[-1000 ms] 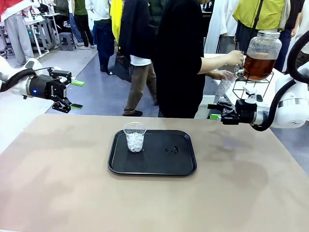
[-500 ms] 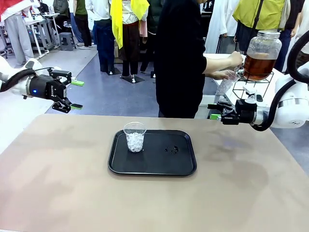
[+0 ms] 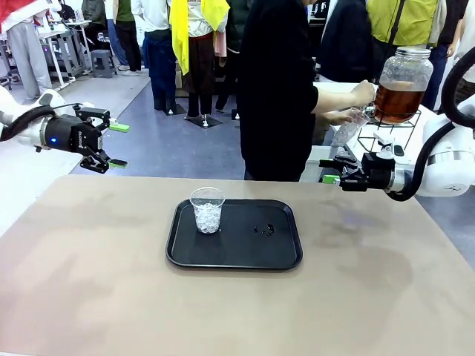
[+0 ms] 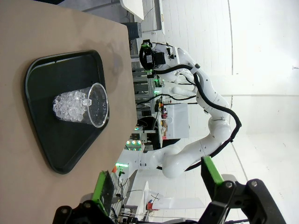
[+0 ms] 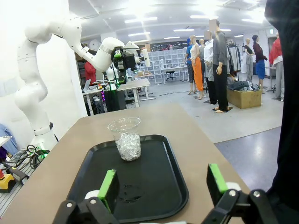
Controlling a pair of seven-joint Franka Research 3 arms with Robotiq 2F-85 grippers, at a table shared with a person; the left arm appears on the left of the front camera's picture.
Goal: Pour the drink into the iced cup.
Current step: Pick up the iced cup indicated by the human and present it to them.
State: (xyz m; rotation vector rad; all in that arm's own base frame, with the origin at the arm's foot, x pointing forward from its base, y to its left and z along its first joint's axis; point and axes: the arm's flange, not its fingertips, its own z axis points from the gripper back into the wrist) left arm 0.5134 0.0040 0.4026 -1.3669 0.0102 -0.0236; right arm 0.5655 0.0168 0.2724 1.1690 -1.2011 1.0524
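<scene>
Left gripper (image 3: 117,145) level off the table's (image 3: 89,282) far-left corner, jaws wide, empty; right gripper (image 3: 328,170) likewise off the far-right edge. Iced cup (image 3: 207,211) upright at the tray's (image 3: 223,263) left end, mid-table. Drink (image 3: 395,102) in a jar (image 3: 404,68) beyond the far-right corner, a person's hand (image 3: 362,90) at its tap. Open tabletop around the tray.

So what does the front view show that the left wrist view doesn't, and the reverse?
Front view: a person's hand at the jar of amber drink, a clear cup held beside it. Left wrist view: far more of the right arm. Both: the iced cup on the black tray, the table, the open left gripper.
</scene>
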